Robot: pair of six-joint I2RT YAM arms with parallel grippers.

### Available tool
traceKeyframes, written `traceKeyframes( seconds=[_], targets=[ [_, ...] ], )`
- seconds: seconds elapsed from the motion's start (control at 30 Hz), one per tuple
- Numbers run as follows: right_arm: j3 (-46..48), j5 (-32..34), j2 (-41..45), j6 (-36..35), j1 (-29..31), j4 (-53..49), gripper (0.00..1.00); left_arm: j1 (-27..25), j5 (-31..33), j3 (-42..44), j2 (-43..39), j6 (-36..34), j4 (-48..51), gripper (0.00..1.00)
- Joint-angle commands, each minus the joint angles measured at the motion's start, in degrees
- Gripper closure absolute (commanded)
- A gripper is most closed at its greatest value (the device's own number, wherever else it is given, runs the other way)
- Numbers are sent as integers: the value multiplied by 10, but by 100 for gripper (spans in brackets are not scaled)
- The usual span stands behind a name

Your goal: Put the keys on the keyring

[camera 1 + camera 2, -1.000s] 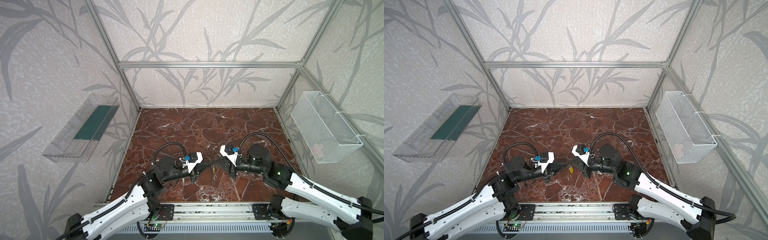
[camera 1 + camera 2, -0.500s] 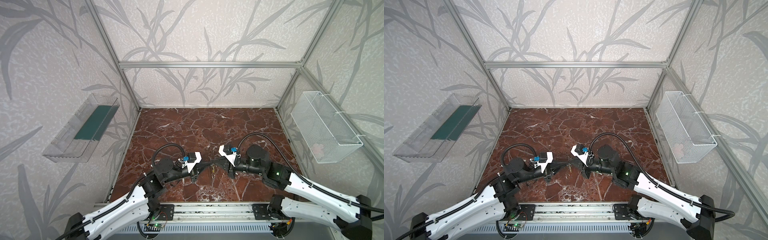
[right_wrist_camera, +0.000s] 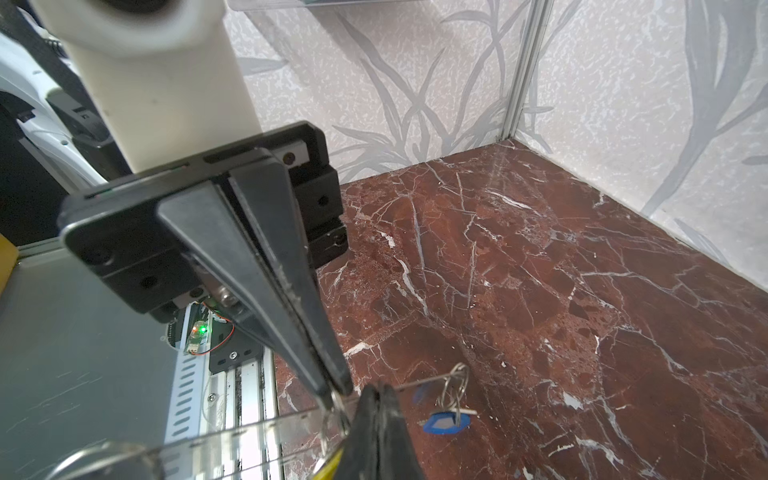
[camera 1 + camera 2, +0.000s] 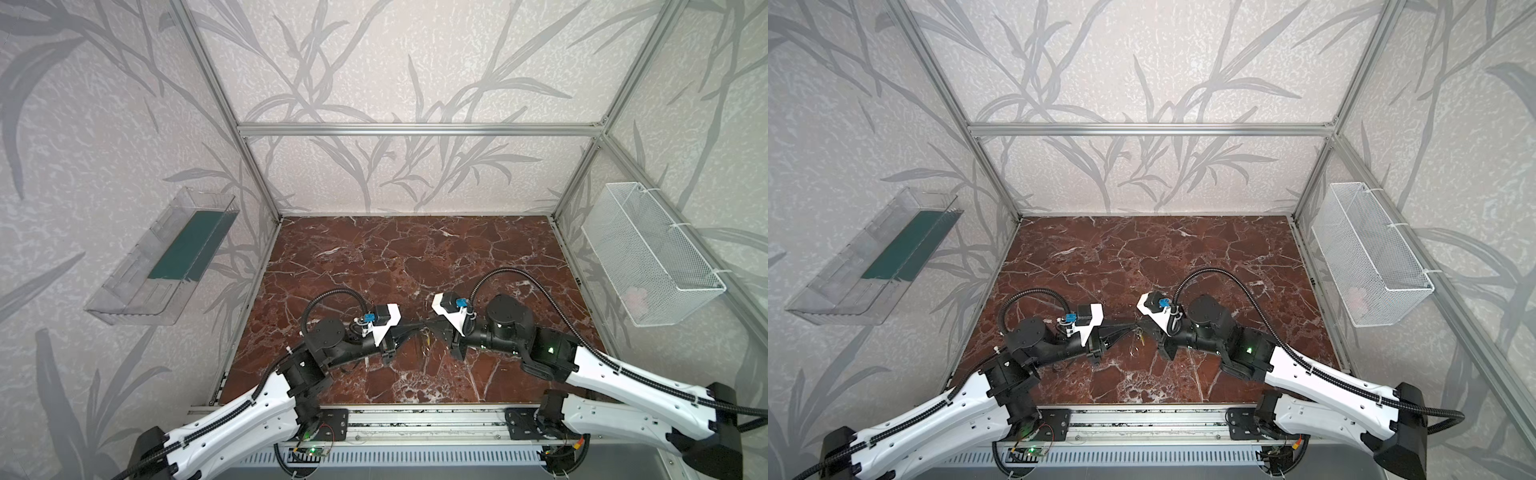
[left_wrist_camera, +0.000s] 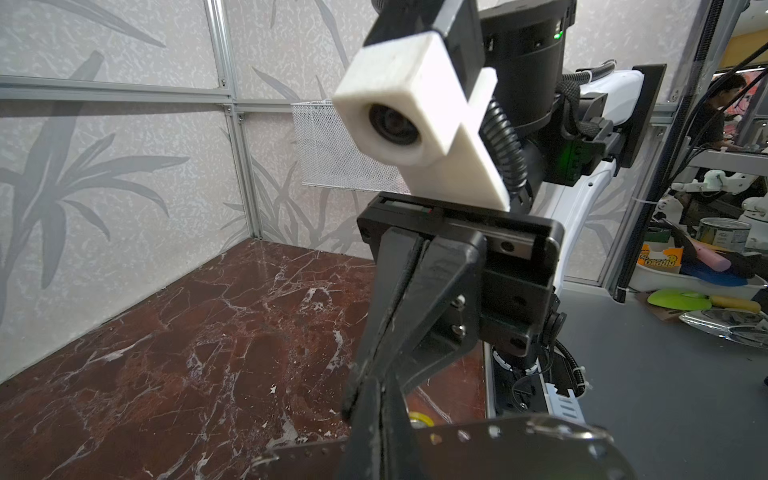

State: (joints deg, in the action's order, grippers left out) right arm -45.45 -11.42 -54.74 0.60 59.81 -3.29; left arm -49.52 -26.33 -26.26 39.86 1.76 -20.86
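In both top views, two arms meet low over the one red marble worktop [image 4: 374,257]. The left tool [image 4: 417,326] and right tool [image 4: 430,326] are almost tip to tip, and one yellow key [image 4: 1143,340] hangs just below them; anything finer there is too small to make out. In the left wrist view, the left tool's jaws are pressed together on the single keyring [image 5: 498,453], a holed plate cut off by the frame, with the yellow key half hidden behind it. In the right wrist view, the right tool is pressed together at the plate's edge, seemingly touching it, but what it pinches is hidden. One blue key [image 3: 444,422] hangs from the keyring nearby.
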Motion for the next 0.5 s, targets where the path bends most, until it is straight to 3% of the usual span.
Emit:
traceKeyframes(
  seconds=[0.0,0.47],
  targets=[
    [0,-27,-3,-4,26,-4,94,5,44,0,-1,5,-34,100],
    [-12,21,-26,-24,63,-21,98,5,60,2,-2,5,-39,100]
  ],
)
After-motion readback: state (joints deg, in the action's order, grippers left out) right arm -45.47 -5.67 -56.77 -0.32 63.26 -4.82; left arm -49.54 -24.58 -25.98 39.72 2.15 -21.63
